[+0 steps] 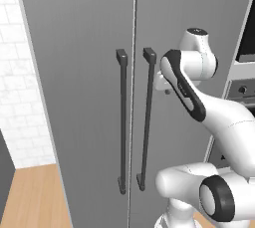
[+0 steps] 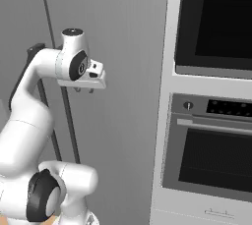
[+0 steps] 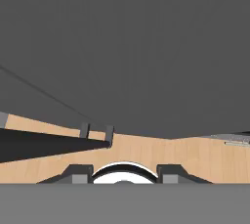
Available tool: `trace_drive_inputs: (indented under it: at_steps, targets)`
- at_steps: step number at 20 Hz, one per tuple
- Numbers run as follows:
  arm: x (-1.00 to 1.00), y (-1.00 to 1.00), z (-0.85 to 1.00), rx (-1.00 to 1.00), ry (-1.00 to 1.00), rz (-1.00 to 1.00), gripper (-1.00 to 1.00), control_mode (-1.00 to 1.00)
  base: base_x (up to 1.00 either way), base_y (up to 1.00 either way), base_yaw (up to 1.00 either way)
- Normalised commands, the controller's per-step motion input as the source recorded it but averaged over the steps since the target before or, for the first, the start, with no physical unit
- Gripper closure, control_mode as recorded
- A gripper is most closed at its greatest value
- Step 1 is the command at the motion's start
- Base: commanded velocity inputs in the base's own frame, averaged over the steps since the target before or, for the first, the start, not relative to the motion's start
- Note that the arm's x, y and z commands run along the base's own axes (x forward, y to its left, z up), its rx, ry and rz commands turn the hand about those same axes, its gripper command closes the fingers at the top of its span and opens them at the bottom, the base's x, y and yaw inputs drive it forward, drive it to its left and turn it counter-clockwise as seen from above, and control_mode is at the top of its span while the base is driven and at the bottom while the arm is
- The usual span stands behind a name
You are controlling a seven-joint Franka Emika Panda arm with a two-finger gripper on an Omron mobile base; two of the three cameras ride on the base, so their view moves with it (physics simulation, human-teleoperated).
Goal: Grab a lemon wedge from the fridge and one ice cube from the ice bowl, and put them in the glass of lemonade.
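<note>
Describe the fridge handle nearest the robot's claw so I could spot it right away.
Start at the tall grey fridge with its two shut doors. Where the doors meet, two dark upright bars hang side by side; the one you want is the right-hand handle, on the right door, closest to the claw. Its twin, the left handle, sits across the seam.

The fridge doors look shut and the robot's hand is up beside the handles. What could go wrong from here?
1. The gripper hangs beside the right door's handle, not around it; closing now would likely catch nothing.
2. The two handles sit close together, so it might snag the left handle too.
3. The oven column stands right next to the fridge; a swinging door or elbow might hit it.
</note>
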Motion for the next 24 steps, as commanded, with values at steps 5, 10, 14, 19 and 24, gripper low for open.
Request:
trace_drive_inputs:
  at_steps: [5,10,14,19,24]
  targets:
    - [-0.26,0.0,-0.04,0.0,-0.03,0.0,-1.0,-1.0,0.0,0.0,0.0]
    - [-0.87,0.03,-0.33,0.0,-0.23,0.0,-1.0,-1.0,0.0,0.0,0.0]
    - [-0.43,0.14,-0.41,0.0,-0.02,0.0,-1.0,-1.0,0.0,0.0,0.0]
    - [-0.03,0.19,-0.31,0.0,0.0,0.0,-1.0,-1.0,0.0,0.0,0.0]
    - [0.0,0.06,-0.06,0.0,0.0,0.0,-1.0,1.0,-0.03,0.12,-0.02]
